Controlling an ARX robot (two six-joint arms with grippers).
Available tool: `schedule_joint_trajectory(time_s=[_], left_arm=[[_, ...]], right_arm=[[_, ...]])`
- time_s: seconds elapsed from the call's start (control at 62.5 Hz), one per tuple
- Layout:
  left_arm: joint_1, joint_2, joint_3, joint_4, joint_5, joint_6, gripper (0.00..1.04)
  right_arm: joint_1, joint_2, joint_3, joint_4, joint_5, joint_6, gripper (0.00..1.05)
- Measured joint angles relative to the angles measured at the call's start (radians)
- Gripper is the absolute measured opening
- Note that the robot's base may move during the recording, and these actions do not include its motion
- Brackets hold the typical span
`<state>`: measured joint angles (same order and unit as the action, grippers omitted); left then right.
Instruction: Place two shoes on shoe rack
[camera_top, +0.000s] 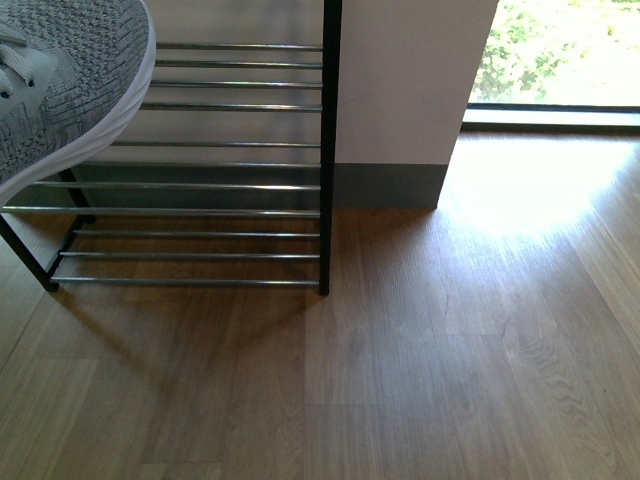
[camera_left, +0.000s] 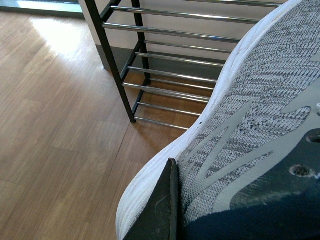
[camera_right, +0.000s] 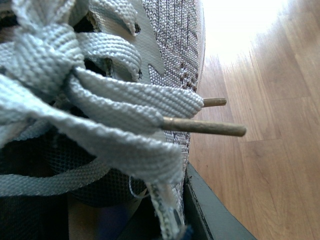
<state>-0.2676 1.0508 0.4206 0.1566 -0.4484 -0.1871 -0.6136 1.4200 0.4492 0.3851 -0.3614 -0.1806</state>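
Note:
One grey knit sneaker (camera_top: 70, 80) with a white sole hangs at the upper left of the front view, its toe over the shoe rack (camera_top: 200, 185), a black frame with chrome rods. In the left wrist view my left gripper (camera_left: 210, 210) is shut on this sneaker (camera_left: 260, 115). One dark finger (camera_left: 160, 210) presses against its side, and the rack (camera_left: 170, 75) stands beyond the toe. My right gripper (camera_right: 150, 220) is shut on the other sneaker (camera_right: 170, 30). Its grey laces (camera_right: 100, 110) fill the right wrist view, and a dark finger (camera_right: 210, 215) lies along its outer side. Neither arm shows in the front view.
A white wall (camera_top: 400, 80) with a grey skirting stands right of the rack. A bright window (camera_top: 560, 50) lies at the far right. Wooden floor (camera_top: 450, 350) spreads in front of the rack, with a sunlit patch near the window.

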Motion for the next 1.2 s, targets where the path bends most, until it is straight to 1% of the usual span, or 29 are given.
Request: schedule_joint_trajectory(time_s=[0.672,0.751,0.991,1.199], left_arm=[[-0.003,-0.002,-0.001,0.000,0.007,0.001,0.02],[-0.004,-0.002,-0.001,0.000,0.019,0.000,0.02],[0.000,0.000,-0.001,0.000,-0.004,0.002,0.02],[0.000,0.000,-0.001,0.000,0.003,0.000,0.02]], right_arm=[[-0.004,0.001,0.001,0.000,0.015,0.000,0.03],[-0.005,0.003,0.000,0.000,0.021,0.000,0.03],[0.003,0.000,0.000,0.000,-0.007,0.000,0.03],[0.002,0.000,0.000,0.000,0.007,0.000,0.03]])
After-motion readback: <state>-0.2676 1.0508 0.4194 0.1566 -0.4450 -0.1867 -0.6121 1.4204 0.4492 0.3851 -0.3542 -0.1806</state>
